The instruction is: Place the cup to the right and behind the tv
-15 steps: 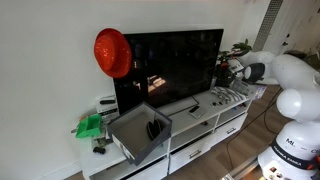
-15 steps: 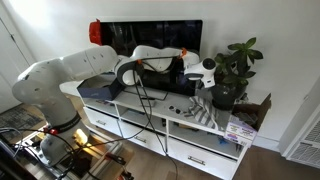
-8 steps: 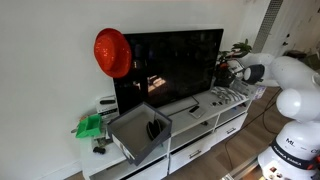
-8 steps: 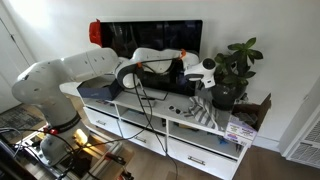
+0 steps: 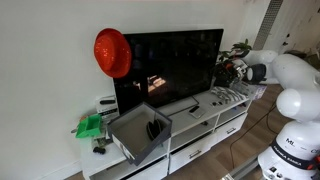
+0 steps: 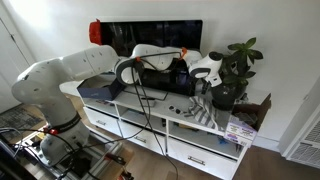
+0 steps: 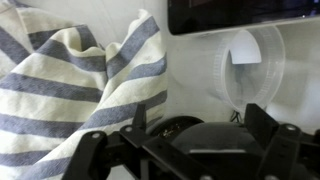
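Observation:
The tv (image 5: pixel 170 65) is a wide black flat-screen on a white cabinet; it shows in both exterior views (image 6: pixel 150 35), and its lower edge shows in the wrist view (image 7: pixel 245 12). The cup (image 7: pixel 250 68) is translucent white and sits by the white wall just below the tv's edge. My gripper (image 7: pixel 200 125) is open, with its fingers spread wide and apart from the cup. A dark round thing lies between the fingers. In both exterior views my gripper (image 5: pixel 228 72) (image 6: pixel 203 78) is at the tv's right end, and the cup is not clear there.
A striped cloth (image 7: pixel 70 80) lies on the cabinet top under my wrist (image 6: pixel 205 112). A potted plant (image 6: pixel 235 65) stands beside the tv's right end. A grey open-topped box (image 5: pixel 140 130), a green item (image 5: pixel 90 125) and a red round thing (image 5: pixel 112 52) are at the other end.
My wrist has shifted slightly down and toward the plant. Nothing else has moved.

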Controlling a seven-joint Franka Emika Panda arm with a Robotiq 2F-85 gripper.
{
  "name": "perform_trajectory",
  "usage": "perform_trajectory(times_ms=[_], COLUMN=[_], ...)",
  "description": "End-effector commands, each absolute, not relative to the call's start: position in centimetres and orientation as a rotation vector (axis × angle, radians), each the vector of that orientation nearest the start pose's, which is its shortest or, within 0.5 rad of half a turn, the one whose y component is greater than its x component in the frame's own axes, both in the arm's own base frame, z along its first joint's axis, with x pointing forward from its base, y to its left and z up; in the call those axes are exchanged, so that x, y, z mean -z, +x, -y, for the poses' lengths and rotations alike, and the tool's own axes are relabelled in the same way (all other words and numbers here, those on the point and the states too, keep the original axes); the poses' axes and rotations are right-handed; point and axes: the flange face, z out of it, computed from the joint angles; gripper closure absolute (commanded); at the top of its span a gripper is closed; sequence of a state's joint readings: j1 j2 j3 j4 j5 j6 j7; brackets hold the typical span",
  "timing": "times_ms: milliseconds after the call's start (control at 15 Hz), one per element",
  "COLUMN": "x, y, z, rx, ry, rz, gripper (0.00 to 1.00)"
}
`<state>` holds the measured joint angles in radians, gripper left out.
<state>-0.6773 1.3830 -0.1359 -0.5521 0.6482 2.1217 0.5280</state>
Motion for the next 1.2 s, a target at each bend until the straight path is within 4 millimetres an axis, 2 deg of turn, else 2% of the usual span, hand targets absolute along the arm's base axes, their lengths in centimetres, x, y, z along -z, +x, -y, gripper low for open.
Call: perform_trajectory(times_ms=[0,267,600,800,1133], x=[-20.0,-22.7,-25.8,-27.7,-30.6], y=[61.8,60.6,57.9,56.5,54.8], z=[53.2,54.1,54.1,53.5,51.9], rx=[0.202,0.177,0.010,-0.100,-0.184], ry=[-2.165,-2.369,-2.581,-2.689,-2.800], rz=[-1.756,-1.659,-1.346,-1.190,-1.131], gripper=[0.00,0.00,0.00,0.00,0.00])
